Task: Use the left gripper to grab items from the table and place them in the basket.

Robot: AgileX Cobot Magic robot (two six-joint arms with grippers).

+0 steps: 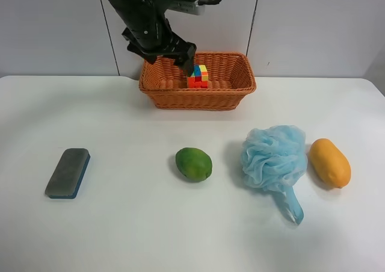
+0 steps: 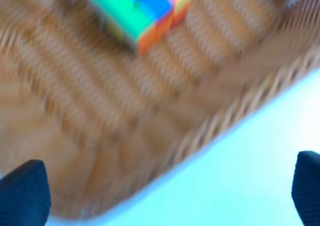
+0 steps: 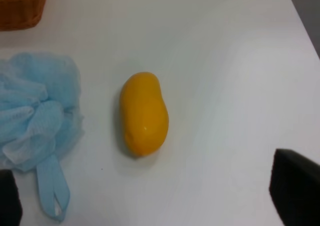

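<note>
My left gripper [image 1: 170,58] hangs open over the left part of the wicker basket [image 1: 198,97]. The puzzle cube [image 1: 198,76] lies inside the basket, free of the fingers. In the blurred left wrist view the cube [image 2: 142,8] rests on the basket floor [image 2: 75,111], and the gripper [image 2: 165,188] has its fingertips far apart. On the white table [image 1: 150,224] lie the eraser block [image 1: 68,173], the green fruit [image 1: 194,164], the blue pouf [image 1: 274,157] and the orange-yellow fruit [image 1: 329,162].
My right gripper [image 3: 150,193] is open above the table, with the orange-yellow fruit [image 3: 144,113] and the pouf [image 3: 35,111] below it. A corner of the basket [image 3: 20,3] shows there. A wall stands behind the basket.
</note>
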